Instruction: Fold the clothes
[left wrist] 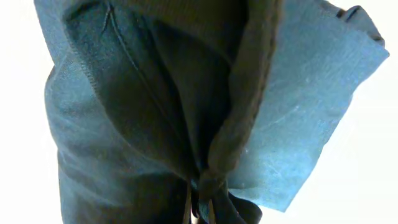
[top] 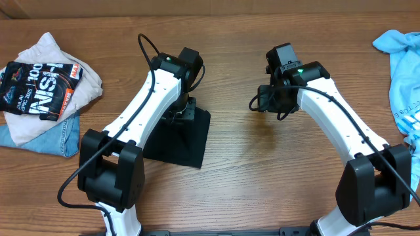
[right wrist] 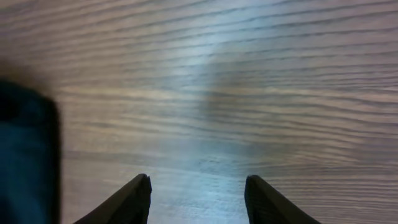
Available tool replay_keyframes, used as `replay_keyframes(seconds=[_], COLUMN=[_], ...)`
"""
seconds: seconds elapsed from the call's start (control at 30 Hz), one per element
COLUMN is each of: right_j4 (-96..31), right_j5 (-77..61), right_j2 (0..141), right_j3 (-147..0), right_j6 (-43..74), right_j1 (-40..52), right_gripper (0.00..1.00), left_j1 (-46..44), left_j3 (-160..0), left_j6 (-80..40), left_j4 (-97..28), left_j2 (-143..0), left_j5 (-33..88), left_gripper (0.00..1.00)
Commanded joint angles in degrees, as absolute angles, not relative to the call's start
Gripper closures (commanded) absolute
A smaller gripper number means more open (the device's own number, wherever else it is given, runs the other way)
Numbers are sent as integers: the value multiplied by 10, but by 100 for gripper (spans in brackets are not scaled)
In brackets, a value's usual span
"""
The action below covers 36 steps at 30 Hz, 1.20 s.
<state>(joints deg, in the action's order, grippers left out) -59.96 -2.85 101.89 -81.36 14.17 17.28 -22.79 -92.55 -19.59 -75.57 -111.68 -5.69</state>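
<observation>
The clothes [top: 188, 145], a plain black shirt, lie folded into a small rectangle on the wooden table, left of centre and partly under my left arm. My left gripper [top: 178, 113] is down over the fold's far edge. In the left wrist view the dark fabric [left wrist: 124, 124] fills the frame, and my left gripper [left wrist: 199, 208] is shut on a bunched fold of it. My right gripper [top: 257, 102] hovers to the right of the shirt, apart from it. In the right wrist view the right gripper [right wrist: 198, 199] is open over bare wood, with the shirt's edge [right wrist: 25, 162] at far left.
A pile at the left edge holds a beige garment [top: 52, 49], a black garment with white and red lettering [top: 39, 88] and blue denim [top: 46, 141]. A light blue shirt [top: 403, 78] lies at the right edge.
</observation>
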Motion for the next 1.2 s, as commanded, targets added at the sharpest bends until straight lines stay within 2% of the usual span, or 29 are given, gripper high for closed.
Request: replay_keyframes(seconds=[0.0,0.07,0.17,0.23,0.3,0.4,0.57,0.73,0.8,0.87,0.93,1.03,1.17], right_j4=[-606,-613,-616,-611,-600,-581,-550,-558,-559,-559,-558,-559,-561], right_j5=[-159,-239,-258,-258,-258,-256,-227,-210,-210,-210,-210,-205,-202], right_j2=[1022,1022,1023,1023,1026,1033,1036,1036,1036,1036,1036,1036,1036], right_j3=[-813,-813,-812,-809,-805,-794,-772,-772,-772,-772,-772,-772,-772], right_j6=[74,43,43,51,67,76,140,142,142,142,142,142,142], right_j1=[173,177,194,207,224,245,249,239,234,231,231,231,231], right_gripper=[47,48,49,53,61,66,70,70,70,70,70,70,70], left_j1=[-229,-229,-229,-229,-229,-229,-231,-233,-234,-237,-240,-241,-240], left_j3=[-923,-923,-924,-924,-924,-924,-924,-923,-923,-923,-923,-923,-924], left_j6=[-208,-209,-215,-215,-215,-232,-234,-234,-234,-225,-190,-166,-156], left_j4=[-747,-731,-718,-717,-717,-715,-707,-706,-705,-701,-691,-683,-683], left_j2=[-1120,-1120,-1120,-1120,-1120,-1120,-1120,-1120,-1120,-1120,-1120,-1120,-1120], left_j5=[-66,-66,-66,-66,-65,-64,-46,-24,8,51,91,106,103], left_gripper=[96,96,96,96,96,96,96,92,89,80,76,58,57])
